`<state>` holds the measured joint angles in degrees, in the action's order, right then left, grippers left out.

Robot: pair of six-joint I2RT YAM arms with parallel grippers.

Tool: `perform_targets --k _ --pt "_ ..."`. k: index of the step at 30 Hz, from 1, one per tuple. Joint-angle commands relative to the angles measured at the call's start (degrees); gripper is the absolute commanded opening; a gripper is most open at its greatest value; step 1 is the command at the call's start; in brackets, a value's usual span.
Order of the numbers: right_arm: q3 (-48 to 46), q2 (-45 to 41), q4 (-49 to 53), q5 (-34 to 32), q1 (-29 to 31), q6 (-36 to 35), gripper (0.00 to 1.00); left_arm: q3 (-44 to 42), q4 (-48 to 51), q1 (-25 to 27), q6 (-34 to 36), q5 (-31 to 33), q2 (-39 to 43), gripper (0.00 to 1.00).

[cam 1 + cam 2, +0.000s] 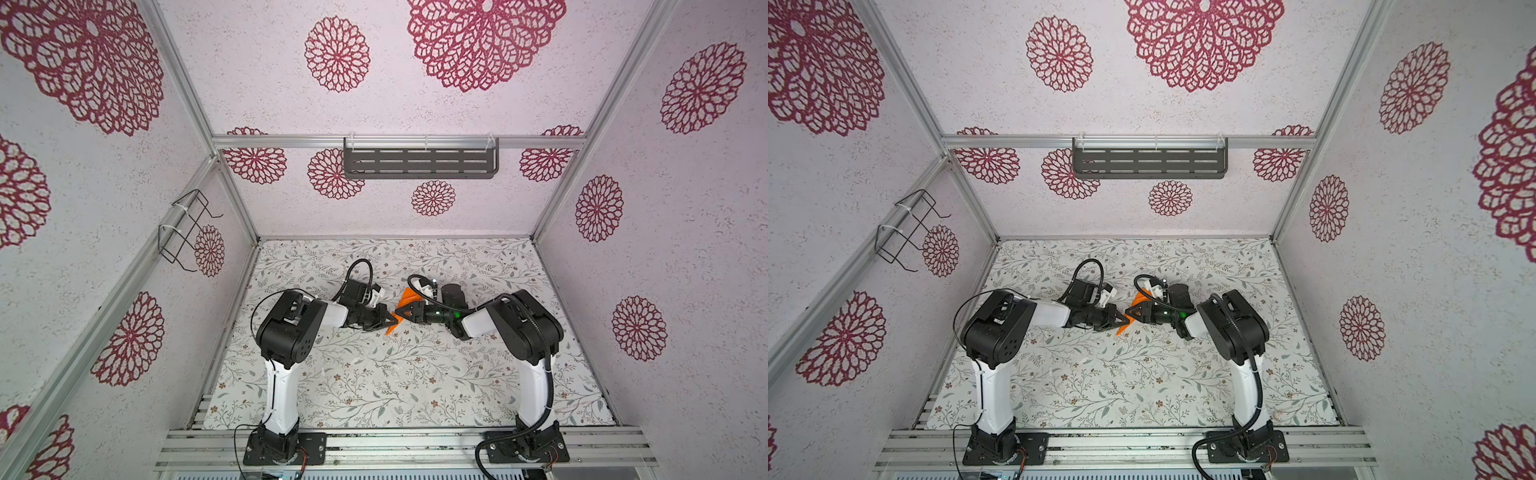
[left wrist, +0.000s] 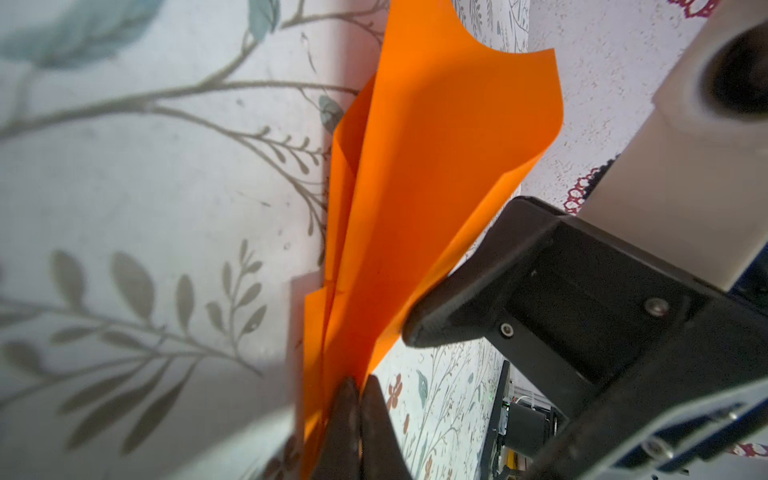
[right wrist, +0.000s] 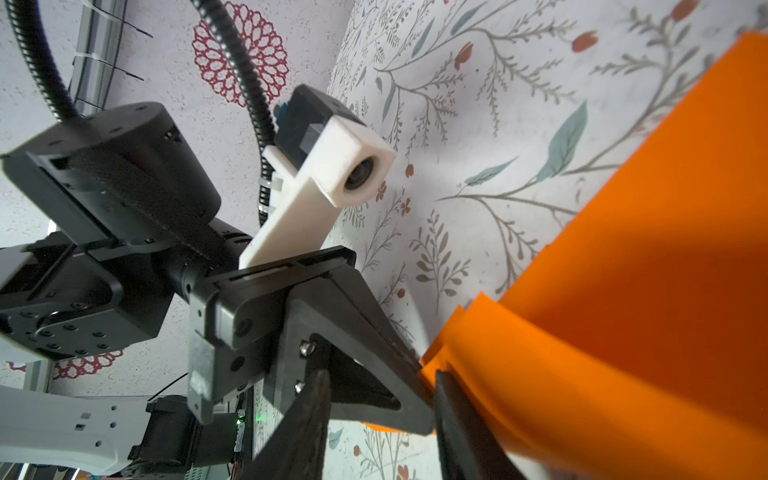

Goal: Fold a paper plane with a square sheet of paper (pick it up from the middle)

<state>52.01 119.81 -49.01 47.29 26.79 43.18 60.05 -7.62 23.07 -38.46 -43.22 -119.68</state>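
Pinching: the left gripper [image 1: 390,321] has its black jaws pressed together on the paper plane [image 1: 406,296], a thin bright orange paper folded into layered, pointed flaps. The left wrist view shows the layers caught between the two tips.
Right gripper [image 1: 405,311]: its jaws are spread and face the left gripper tip to tip. One finger [image 2: 436,322] lies against the plane's broad curved flap, and the other finger [image 3: 303,424] stands apart. The left gripper's tip and the paper's edge sit between them.
Paper plane position: it is between the two grippers, near the middle of the white floral-printed tabletop [image 1: 374,386]. One flap shows behind the right gripper, and a point juts out below the left gripper in both top views.
Contact with tabletop: cannot tell.
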Motion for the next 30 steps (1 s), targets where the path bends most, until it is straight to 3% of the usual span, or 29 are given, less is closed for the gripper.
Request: perform_targets --k 1,14,30 --pt "1.4 1.1 -1.7 1.9 -0.2 -0.1 0.44 -1.8 7.8 -1.1 -0.8 8.5 -4.6 0.01" --pt "3.3 3.6 3.9 -0.4 -0.1 -0.2 0.41 -1.0 9.1 -1.3 -0.3 7.9 -4.5 0.08" --pt "5.2 2.9 19.2 -6.5 0.0 -3.6 0.36 -0.4 12.0 -1.3 0.0 6.8 1.1 0.18"
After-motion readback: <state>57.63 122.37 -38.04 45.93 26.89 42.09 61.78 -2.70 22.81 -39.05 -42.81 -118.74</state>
